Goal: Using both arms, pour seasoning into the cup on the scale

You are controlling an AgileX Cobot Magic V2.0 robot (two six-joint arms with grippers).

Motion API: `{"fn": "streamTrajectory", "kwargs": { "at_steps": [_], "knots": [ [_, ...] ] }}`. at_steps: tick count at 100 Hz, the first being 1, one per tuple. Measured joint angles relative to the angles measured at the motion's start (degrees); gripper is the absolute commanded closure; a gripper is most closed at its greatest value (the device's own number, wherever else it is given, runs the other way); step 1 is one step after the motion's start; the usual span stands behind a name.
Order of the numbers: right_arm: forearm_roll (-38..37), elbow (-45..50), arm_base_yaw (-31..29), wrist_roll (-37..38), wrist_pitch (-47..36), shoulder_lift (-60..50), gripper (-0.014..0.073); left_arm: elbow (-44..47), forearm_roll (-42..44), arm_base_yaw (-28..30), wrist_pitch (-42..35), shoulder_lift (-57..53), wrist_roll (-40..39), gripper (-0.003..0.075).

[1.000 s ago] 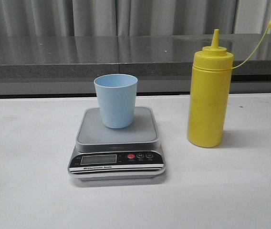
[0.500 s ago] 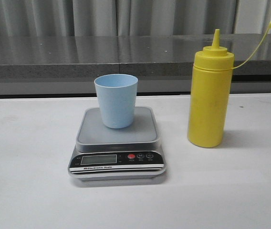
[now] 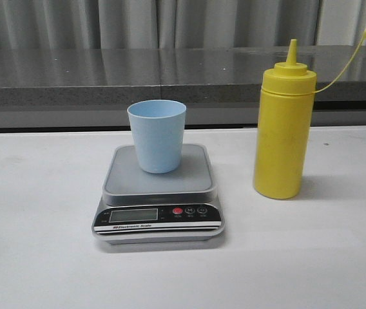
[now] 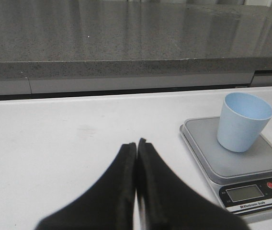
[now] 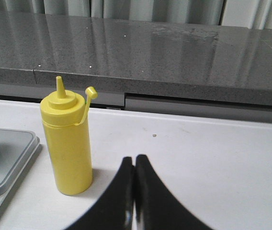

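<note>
The pale blue cup [image 3: 157, 135] stands upright on the platform of the silver-grey scale [image 3: 158, 193], near the table's middle. The yellow seasoning bottle [image 3: 282, 129] stands upright on the table to the right of the scale, its cap hanging off on a thin strand. Neither gripper shows in the front view. My left gripper [image 4: 136, 143] is shut and empty, over bare table to the left of the scale [image 4: 232, 160] and cup [image 4: 243, 120]. My right gripper [image 5: 134, 158] is shut and empty, to the right of the bottle [image 5: 69, 141] and apart from it.
A white table [image 3: 35, 212] carries everything. A dark grey stone ledge [image 3: 105, 74] runs along its back edge, with grey curtains behind it.
</note>
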Motion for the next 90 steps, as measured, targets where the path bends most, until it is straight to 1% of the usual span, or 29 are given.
{"fn": "streamTrajectory", "kwargs": {
  "at_steps": [65, 82, 90],
  "knots": [
    [0.0, 0.1, 0.0, 0.0, 0.0, 0.0, 0.0660, 0.0, 0.0, 0.0, 0.0, 0.0, 0.0, 0.0740],
    [-0.2, 1.7, 0.0, 0.0, -0.2, -0.1, 0.0660, 0.0, 0.0, 0.0, 0.0, 0.0, 0.0, 0.0740],
    [-1.1, 3.0, 0.0, 0.0, -0.2, -1.8, 0.0660, 0.0, 0.0, 0.0, 0.0, 0.0, 0.0, 0.0740]
  ]
}}
